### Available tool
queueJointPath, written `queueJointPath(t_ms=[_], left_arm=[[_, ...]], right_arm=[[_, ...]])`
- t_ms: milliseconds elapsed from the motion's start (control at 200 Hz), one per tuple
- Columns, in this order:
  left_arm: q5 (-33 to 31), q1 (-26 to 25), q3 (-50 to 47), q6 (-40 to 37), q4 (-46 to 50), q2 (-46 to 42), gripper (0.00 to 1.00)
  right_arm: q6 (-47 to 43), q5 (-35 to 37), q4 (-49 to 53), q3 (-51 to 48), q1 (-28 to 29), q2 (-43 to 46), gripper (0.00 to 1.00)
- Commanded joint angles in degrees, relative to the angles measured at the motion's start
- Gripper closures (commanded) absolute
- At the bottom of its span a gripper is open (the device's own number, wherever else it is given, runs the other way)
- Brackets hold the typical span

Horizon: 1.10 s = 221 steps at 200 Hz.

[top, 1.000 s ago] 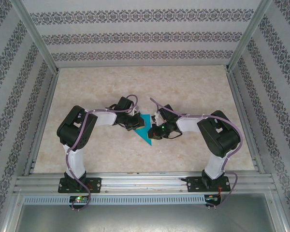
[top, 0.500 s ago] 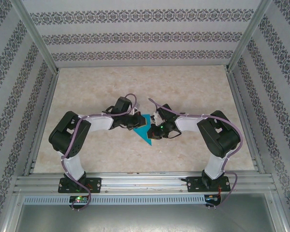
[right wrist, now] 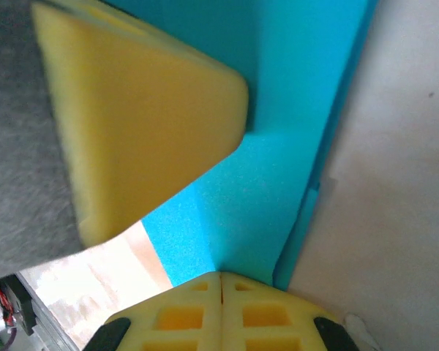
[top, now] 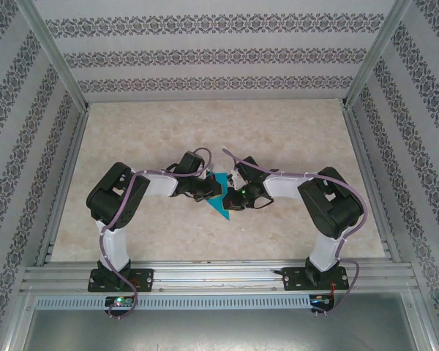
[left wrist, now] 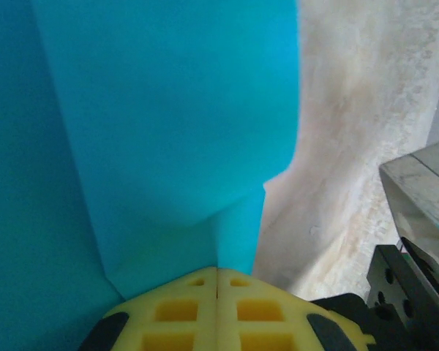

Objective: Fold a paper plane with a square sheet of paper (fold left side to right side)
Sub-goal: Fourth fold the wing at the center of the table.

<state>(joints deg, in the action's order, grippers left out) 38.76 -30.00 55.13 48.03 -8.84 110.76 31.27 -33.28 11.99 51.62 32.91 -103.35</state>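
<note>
The teal-blue sheet of paper (top: pixel 221 202) lies creased into a pointed wedge at the table's middle, between both grippers. My left gripper (top: pixel 205 189) sits on its left part, shut on a raised flap of the paper (left wrist: pixel 175 124) that curves up from the yellow fingertips (left wrist: pixel 197 292). My right gripper (top: pixel 235 196) is shut, its tips down on the paper's (right wrist: pixel 278 161) right side beside a layered edge. The left gripper's yellow finger (right wrist: pixel 139 124) looms close in the right wrist view. Much of the sheet is hidden under the grippers.
The beige marbled table (top: pixel 205 131) has patterned walls on three sides and an aluminium rail (top: pixel 219 274) at the near edge, where both arm bases stand. Open tabletop lies behind and in front of the paper.
My left gripper has moved right over the paper, covering more of the teal. Its elbow swung out to the left and came back. The right arm has barely moved.
</note>
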Motion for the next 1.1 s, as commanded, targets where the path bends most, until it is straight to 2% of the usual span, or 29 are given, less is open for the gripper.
queueJointPath(t_ms=[0, 510, 1099], left_arm=[[-2.9, -0.2, 1.9, -2.4, 2.1, 1.2, 0.98], [-5.1, 4.0, 3.9, -5.0, 4.0, 3.2, 0.98], [-5.9, 10.0, 12.7, -9.7, 9.0, 8.0, 0.98]], right_arm=[[-1.7, 9.4, 9.2, -1.8, 0.5, -3.9, 1.0], [-3.0, 10.2, 12.6, -0.4, 1.3, -5.3, 1.0], [-3.3, 9.9, 13.3, -0.6, 1.4, -5.4, 1.0]])
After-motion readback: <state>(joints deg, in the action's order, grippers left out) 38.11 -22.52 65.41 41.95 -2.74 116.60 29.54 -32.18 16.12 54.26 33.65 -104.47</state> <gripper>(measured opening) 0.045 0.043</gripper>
